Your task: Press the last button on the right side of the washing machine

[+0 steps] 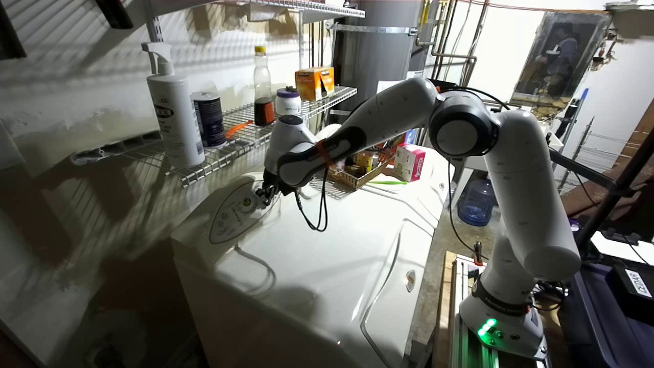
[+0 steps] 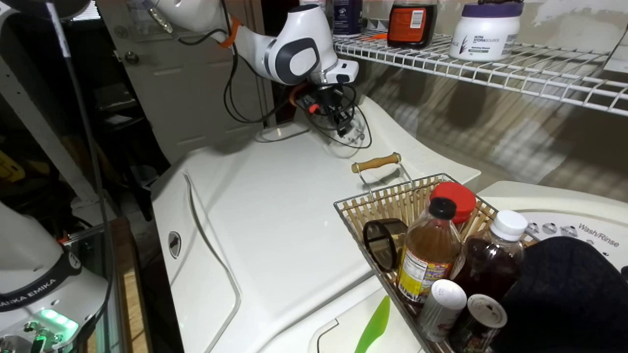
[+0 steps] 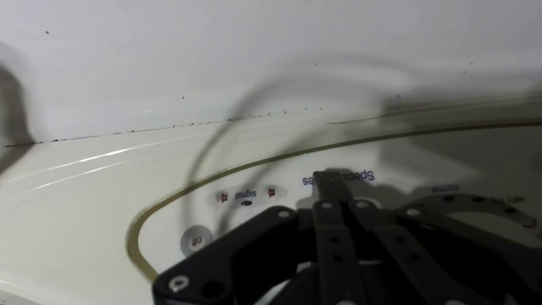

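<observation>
Closest to the wrist camera is the black gripper, its jaws closed side by side over the control panel of the washing machine; whether it touches, I cannot tell. Edged in brownish gold, the panel carries a round grey "off" button and red speaker symbols, its lettering upside down there. White and glossy, the machine stands between the arm's base and a wall. Near the edge of its top, in an exterior view, a slatted basket holds an amber-filled bottle, a white-capped dark bottle, a red-lidded container, a brown cup and two shakers. Higher, a wire shelf bears a purple-lidded white jar, a spray bottle and a yellow-capped bottle. Farther off are a blue water jug, a grey cylindrical tank and a door.
</observation>
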